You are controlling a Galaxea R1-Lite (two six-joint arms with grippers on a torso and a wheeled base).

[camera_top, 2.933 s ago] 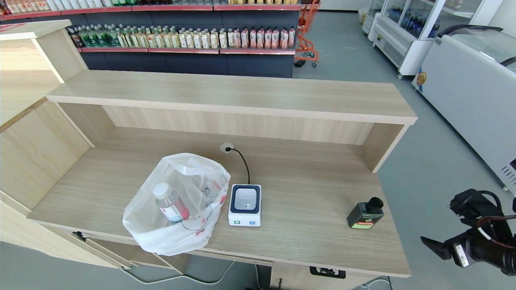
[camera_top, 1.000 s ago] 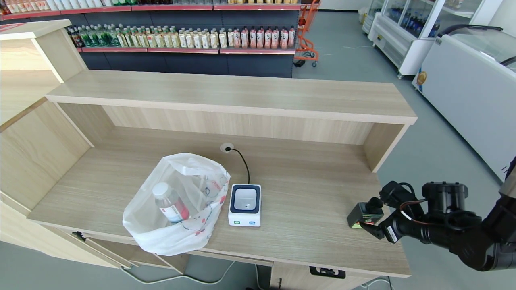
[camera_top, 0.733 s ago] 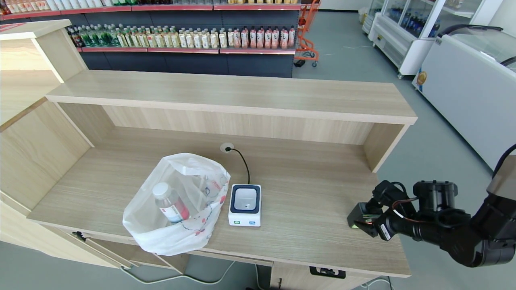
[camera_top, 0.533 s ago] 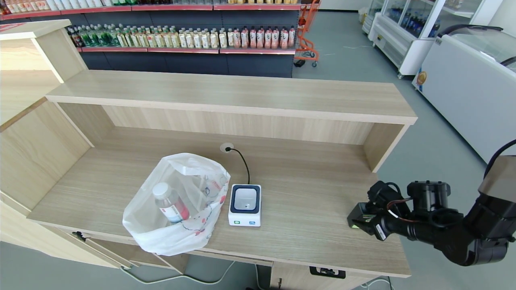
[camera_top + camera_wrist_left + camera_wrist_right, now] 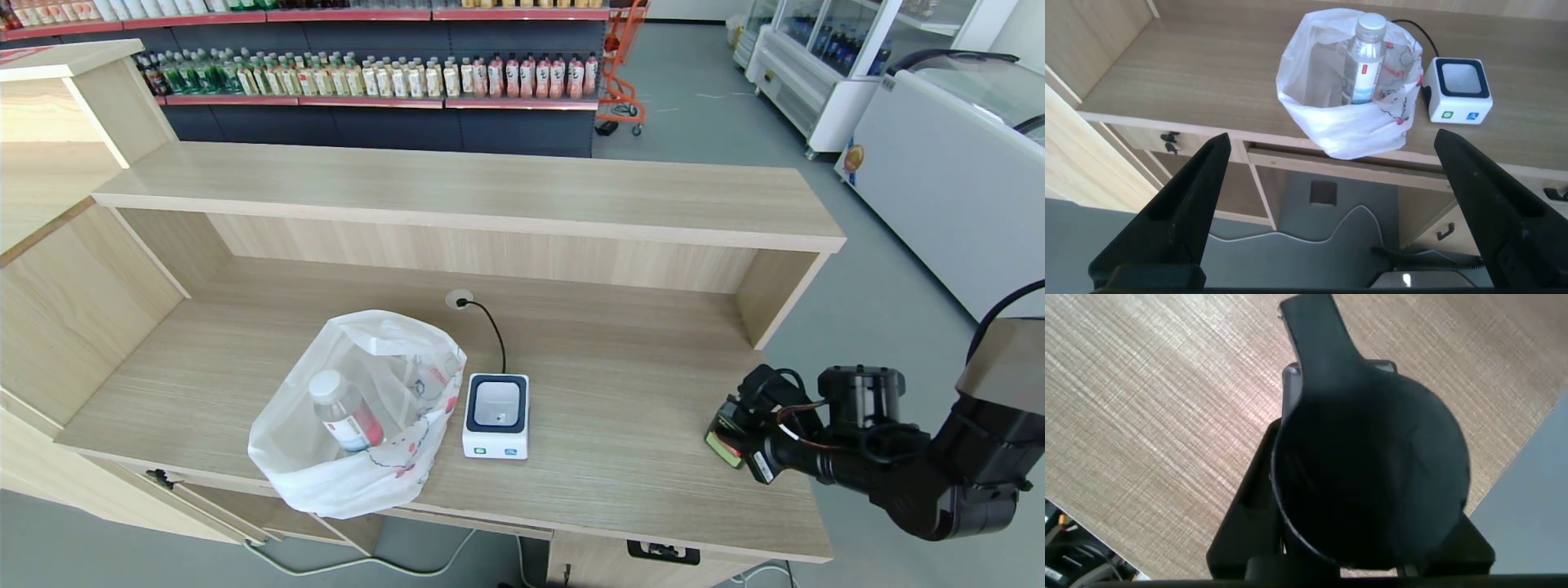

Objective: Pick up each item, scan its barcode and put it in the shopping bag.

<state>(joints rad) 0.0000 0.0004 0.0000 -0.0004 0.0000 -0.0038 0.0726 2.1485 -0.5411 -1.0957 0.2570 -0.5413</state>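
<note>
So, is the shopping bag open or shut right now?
Open: the mouth of the shopping bag gapes upward, and a bottle shows inside.

The light wood table (image 5: 620,367) carries a white shopping bag (image 5: 351,490) at its front left. A white scanner (image 5: 495,416) sits just beside the bag, its black cable (image 5: 492,327) running toward the back. A dark bottle (image 5: 723,430) tilts near the right front edge.

Light-wood checkout counter (image 5: 620,384) at centre, with raised ledge (image 5: 457,192) toward 12 o'clock. Dark shelving (image 5: 367,131) stocked with bottled drinks (image 5: 367,79) at 11 to 12 o'clock; orange trolley (image 5: 620,104) at 1 o'clock; white chest freezers (image 5: 939,171) at 2 o'clock; grey floor (image 5: 865,327) at 3 o'clock.
</note>
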